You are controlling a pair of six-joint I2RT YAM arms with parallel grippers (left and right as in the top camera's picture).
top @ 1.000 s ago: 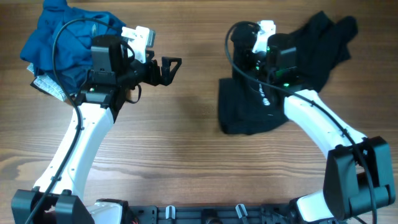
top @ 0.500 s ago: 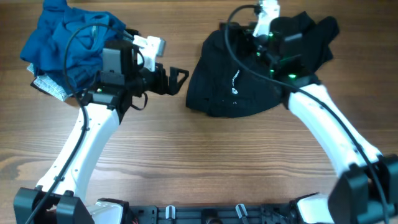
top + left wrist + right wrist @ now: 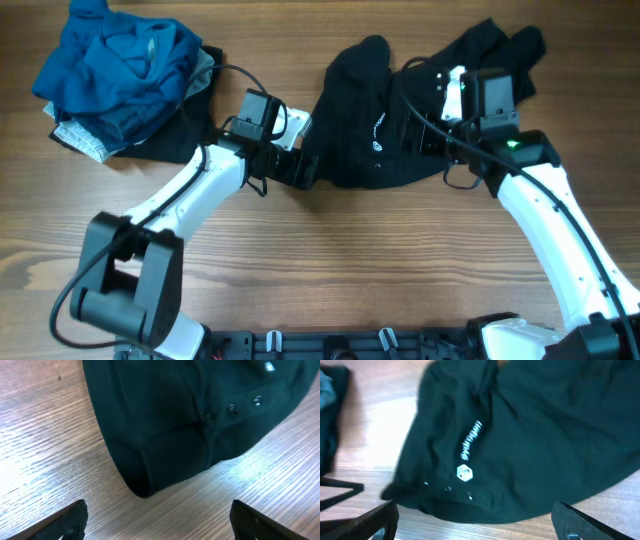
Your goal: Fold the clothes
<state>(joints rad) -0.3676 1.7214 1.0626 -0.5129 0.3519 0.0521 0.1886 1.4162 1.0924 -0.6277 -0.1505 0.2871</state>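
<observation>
Black shirt [image 3: 380, 130]: crumpled heap at the table's 12 o'clock, white logo [image 3: 464, 473] up, no fold made.
Left gripper [image 3: 303, 170]: spread, empty, at the shirt's 8 o'clock edge.
Right gripper [image 3: 475, 520]: spread, empty, over the shirt.
Blue garments [image 3: 120, 75]: 10 o'clock, unfolded.
Task barely begun.

The left arm [image 3: 190, 200] is extended toward the centre, the left gripper [image 3: 305, 168] held low, fingers spread wide. The right arm [image 3: 560, 230] is bent inward, the right gripper [image 3: 425, 138] likewise spread open.
</observation>
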